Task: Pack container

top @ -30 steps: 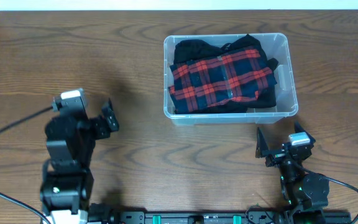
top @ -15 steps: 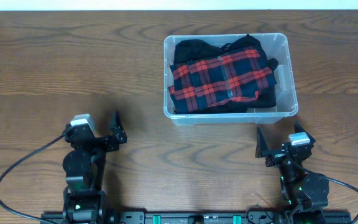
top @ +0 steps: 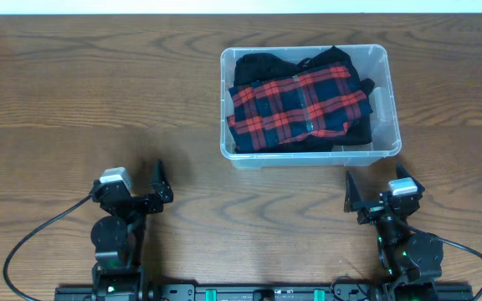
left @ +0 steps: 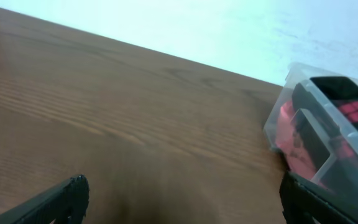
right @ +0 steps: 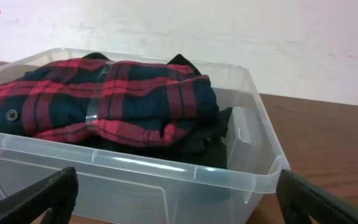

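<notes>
The clear plastic container (top: 389, 100) stands right of the table's centre, at the back. A folded red-and-navy plaid garment (top: 299, 104) lies in it on top of black clothing (top: 258, 67). My left gripper (top: 132, 178) hovers near the front left edge, open and empty, well away from the bin. In the left wrist view its fingers (left: 73, 190) frame bare wood, with the container (left: 309, 130) at the far right. My right gripper (top: 376, 180) sits just in front of the bin's near right corner, open and empty. Its view faces the container's near wall (right: 166, 165) and the plaid garment (right: 123, 93).
The brown wooden table (top: 99, 84) stretches bare to the left of the bin. A white wall (right: 229, 31) runs behind the table's far edge. Cables (top: 40, 230) trail from the grippers back to the front edge.
My left arm has drawn back and dropped toward the front edge, its gripper still open. The right arm and the bin's contents have not moved.
</notes>
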`<state>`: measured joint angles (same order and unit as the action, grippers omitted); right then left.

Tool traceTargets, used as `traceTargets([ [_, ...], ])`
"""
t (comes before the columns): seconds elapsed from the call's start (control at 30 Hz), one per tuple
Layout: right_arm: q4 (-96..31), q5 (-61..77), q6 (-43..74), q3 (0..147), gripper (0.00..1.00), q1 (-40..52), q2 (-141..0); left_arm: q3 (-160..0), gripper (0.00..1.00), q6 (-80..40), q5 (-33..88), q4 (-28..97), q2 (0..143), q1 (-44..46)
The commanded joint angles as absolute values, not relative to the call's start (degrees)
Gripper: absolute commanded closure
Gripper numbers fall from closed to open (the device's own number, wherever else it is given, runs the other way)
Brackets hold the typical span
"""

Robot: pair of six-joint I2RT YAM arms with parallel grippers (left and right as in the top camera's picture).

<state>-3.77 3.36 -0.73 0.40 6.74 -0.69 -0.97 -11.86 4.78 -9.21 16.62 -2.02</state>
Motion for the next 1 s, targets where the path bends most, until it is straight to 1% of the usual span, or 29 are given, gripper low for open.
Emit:
traceTargets([
  [0.0,-4.0,3.2,-1.8,0.3,0.01,7.2,-0.3,-0.2,0.02,-12.2,5.4,-8.1,14.2,-1.9],
  [0.13,-4.0,3.2,-1.8,0.3,0.01,7.2,-0.3,-0.2,0.02,-12.1,5.4,-5.1,11.0,-1.9],
  [0.37,-4.0,3.2,-1.8,0.3,0.01,7.2,-0.3,-0.2,0.02,-11.7,5.3,3.7,3.6,-1.9],
  [0.73,-4.0,3.2,-1.8,0.3,0.01,7.2,-0.3,-0.2,0.02,-2.7,5.3,3.6,0.1,-1.9],
  [0.97,-4.0,3.2,-1.8,0.3,0.01,7.2,-0.3,-0.2,0.02,-2.1,5.1,3.6,0.1,-1.9],
])
